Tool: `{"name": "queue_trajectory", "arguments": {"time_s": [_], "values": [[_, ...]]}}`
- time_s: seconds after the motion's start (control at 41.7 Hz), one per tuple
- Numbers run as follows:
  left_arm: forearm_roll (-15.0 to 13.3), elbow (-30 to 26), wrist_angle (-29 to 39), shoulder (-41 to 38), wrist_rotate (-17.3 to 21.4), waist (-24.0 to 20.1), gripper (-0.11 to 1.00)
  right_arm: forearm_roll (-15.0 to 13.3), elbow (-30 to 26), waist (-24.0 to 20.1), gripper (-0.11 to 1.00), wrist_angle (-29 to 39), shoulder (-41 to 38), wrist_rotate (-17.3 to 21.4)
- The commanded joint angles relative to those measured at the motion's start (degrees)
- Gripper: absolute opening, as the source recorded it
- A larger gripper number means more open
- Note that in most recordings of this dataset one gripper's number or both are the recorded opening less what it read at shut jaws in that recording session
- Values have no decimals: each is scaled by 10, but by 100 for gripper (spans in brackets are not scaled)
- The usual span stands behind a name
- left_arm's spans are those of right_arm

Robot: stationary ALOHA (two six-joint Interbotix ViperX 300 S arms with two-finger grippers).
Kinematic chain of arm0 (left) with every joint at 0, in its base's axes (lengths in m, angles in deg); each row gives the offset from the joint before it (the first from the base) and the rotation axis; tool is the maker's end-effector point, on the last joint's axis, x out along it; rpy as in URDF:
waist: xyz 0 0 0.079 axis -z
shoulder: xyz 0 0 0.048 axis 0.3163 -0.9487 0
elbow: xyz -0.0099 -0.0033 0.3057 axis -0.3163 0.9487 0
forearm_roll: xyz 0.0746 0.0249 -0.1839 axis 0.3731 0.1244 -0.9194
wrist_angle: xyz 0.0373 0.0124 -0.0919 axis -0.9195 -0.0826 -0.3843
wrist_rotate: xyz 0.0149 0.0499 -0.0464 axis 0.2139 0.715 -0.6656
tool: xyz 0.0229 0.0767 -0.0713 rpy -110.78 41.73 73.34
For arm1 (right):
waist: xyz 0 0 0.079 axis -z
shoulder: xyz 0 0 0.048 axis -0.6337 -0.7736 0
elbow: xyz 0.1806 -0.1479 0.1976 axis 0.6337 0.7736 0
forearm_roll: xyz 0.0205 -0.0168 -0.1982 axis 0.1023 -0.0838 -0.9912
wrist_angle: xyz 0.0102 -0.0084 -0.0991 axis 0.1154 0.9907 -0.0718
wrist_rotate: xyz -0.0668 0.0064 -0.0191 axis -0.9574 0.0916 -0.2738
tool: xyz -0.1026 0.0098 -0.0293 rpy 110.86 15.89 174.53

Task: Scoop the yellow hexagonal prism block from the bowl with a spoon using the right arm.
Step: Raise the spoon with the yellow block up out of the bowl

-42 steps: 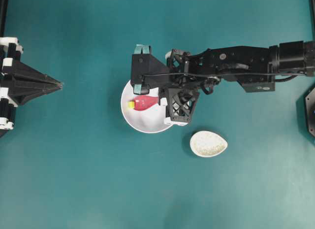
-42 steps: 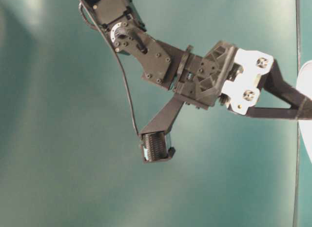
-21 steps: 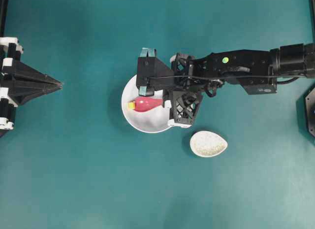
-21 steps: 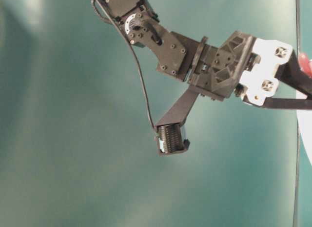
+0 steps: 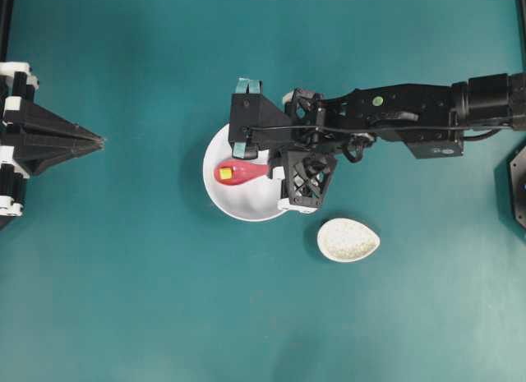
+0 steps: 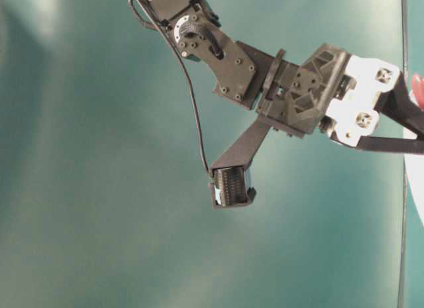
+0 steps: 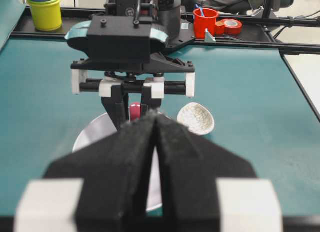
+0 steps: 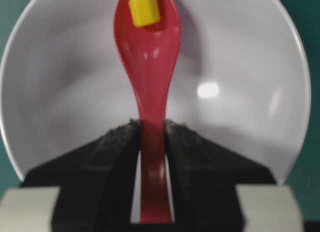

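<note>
The right gripper [image 8: 152, 142] was closed on the handle of the spoon [image 8: 148, 77], and its two black fingers [image 8: 112, 157] pressed the handle from both sides. The pinkish-red spoon pointed away from the gripper, over the inside of the white bowl [image 8: 240, 92]. The yellow hexagonal prism block [image 8: 144, 11] lay in the head of the spoon, near its far tip.

In the overhead view the bowl [image 5: 238, 203] stood near the middle of the teal tabletop [image 5: 164, 300]. The spoon [image 5: 239, 173] was over its left half, with the block [image 5: 225, 173] on the head, close to the left end. The right arm [image 5: 394, 119] reached in from the right side, and its gripper covered the upper right part of the bowl. A small speckled egg-shaped dish [image 5: 348, 239] lay on the tabletop just to the lower right of the bowl, not touching it.

The left gripper [image 5: 97, 140] was at the left edge, well apart from the bowl. In the left wrist view its fingers [image 7: 135, 157] were pressed together at the tips and held nothing. Behind the tabletop in that view stood a yellow cup [image 7: 45, 13], a red cup [image 7: 205, 22] and a roll of red tape [image 7: 231, 26].
</note>
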Motion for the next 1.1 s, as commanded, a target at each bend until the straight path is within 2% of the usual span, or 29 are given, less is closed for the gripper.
{"name": "queue_trajectory", "arguments": {"time_s": [0.0,0.576,1.079], "values": [[1,-12,-4,-3,-1,-1,0,3,-5,-2,23,-4,11,1],[1,-12,-4,-3,-1,0,0,-2,-10,4,23,17,70,-1],[1,-13,-4,-3,-1,0,0,-14,-9,18,23,83,151,1]]}}
